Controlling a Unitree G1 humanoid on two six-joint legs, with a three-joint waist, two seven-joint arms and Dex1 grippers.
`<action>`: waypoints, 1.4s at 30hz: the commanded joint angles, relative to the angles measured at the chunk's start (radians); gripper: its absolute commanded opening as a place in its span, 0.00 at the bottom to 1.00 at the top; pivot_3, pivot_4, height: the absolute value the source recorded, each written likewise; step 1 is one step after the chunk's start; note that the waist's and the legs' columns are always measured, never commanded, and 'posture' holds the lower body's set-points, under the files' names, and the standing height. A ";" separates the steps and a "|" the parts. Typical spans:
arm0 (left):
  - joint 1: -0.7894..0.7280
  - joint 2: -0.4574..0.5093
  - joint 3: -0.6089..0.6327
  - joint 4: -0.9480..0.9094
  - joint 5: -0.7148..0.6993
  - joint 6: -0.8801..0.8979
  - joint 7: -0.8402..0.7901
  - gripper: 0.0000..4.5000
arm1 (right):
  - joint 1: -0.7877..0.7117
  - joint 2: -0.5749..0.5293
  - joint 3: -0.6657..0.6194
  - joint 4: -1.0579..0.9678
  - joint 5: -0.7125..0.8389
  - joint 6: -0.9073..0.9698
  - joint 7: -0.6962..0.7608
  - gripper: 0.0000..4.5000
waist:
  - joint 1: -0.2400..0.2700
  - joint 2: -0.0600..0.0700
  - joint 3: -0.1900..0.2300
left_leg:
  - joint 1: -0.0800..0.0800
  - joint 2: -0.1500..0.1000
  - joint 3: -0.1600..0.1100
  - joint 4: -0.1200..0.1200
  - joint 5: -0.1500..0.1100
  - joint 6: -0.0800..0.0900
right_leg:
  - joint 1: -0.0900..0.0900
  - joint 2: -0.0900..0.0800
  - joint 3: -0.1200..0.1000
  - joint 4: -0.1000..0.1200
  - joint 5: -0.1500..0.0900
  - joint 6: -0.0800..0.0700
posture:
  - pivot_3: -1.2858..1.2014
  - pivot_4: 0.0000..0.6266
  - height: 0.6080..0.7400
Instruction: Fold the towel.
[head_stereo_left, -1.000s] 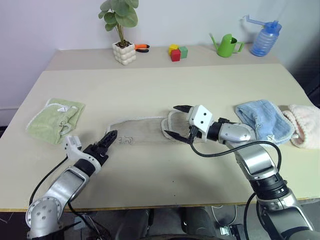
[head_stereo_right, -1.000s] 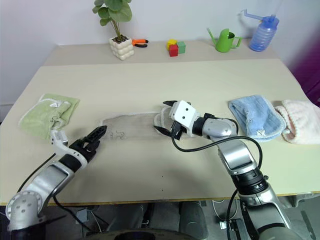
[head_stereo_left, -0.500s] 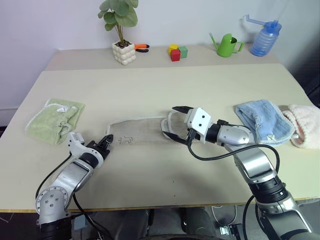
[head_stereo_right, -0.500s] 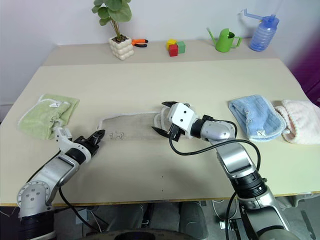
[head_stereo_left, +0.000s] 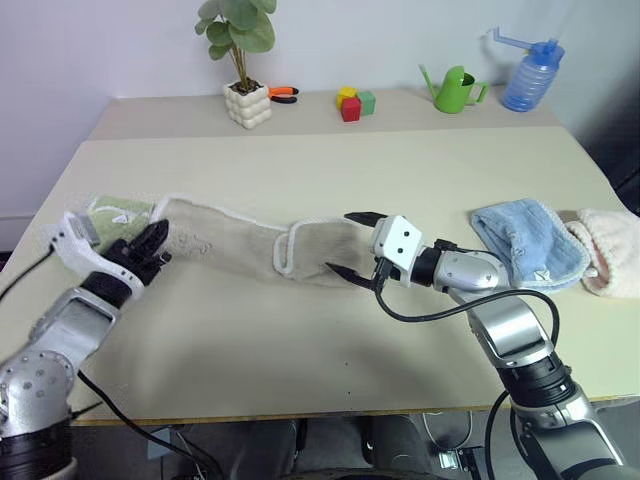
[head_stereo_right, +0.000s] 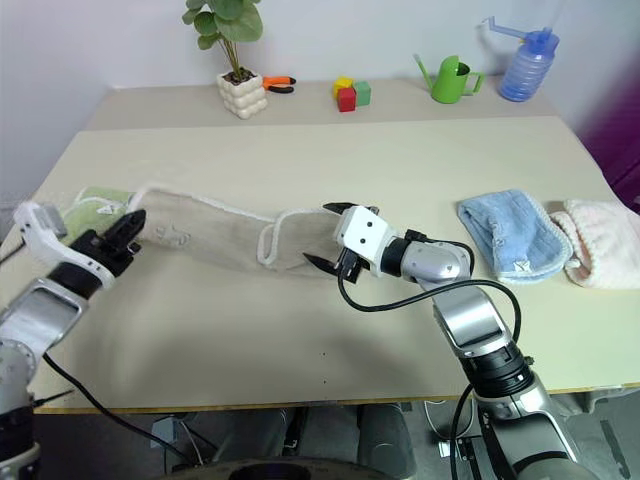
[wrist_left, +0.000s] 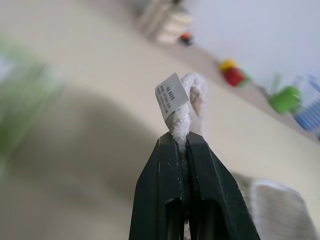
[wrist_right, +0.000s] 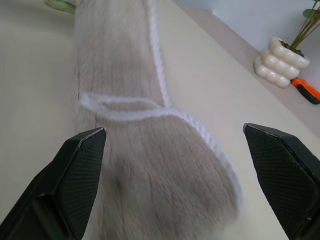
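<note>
The beige towel (head_stereo_left: 250, 240) stretches in a long band across the table's middle, its whitish edging showing. My left gripper (head_stereo_left: 155, 240) is shut on the towel's left corner and holds it raised off the table. In the left wrist view that corner (wrist_left: 192, 97), with a small white label, sticks out above the closed fingers (wrist_left: 170, 165). My right gripper (head_stereo_left: 341, 241) stands open at the towel's right end. Its fingers (wrist_right: 80, 165) are spread wide on either side of the cloth (wrist_right: 145, 150) without pinching it.
A light green towel (head_stereo_left: 110, 212) lies just behind my left gripper. A light blue towel (head_stereo_left: 528, 240) and a pink one (head_stereo_left: 608, 250) lie at the right. Along the back stand a potted plant (head_stereo_left: 248, 103), coloured blocks (head_stereo_left: 354, 103), a green watering can (head_stereo_left: 456, 90) and a blue bottle (head_stereo_left: 528, 75).
My left gripper closed on the towel's left corner, then rose and swung left, pulling the towel leftward and stretching it. My right arm stayed still and open.
</note>
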 joint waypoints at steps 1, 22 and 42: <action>-0.085 0.048 -0.084 -0.092 0.061 0.018 -0.114 0.00 | -0.001 -0.008 -0.029 -0.002 -0.004 -0.027 -0.008 1.00 | 0.001 0.000 0.000 | 0.000 0.000 0.000 0.000 0.000 0.000 | 0.000 0.000 0.000 0.000 0.000 0.000 | 0.52 0.24 0.94; -0.402 -0.162 -0.660 -0.011 0.427 0.242 -0.393 0.14 | 0.069 -0.021 -0.082 0.047 -0.047 -0.053 -0.094 1.00 | -0.002 -0.002 0.002 | 0.000 0.001 0.001 -0.009 0.005 -0.009 | -0.005 0.001 0.001 0.000 0.000 0.000 | 0.52 0.24 0.94; -0.330 -0.095 -0.240 -0.070 0.396 0.167 -0.390 0.00 | 0.038 -0.087 -0.186 0.070 -0.011 0.017 -0.080 0.00 | -0.001 -0.002 0.002 | 0.000 0.001 0.001 -0.009 0.005 -0.009 | -0.004 0.001 0.001 0.000 0.000 0.000 | 0.52 0.24 0.94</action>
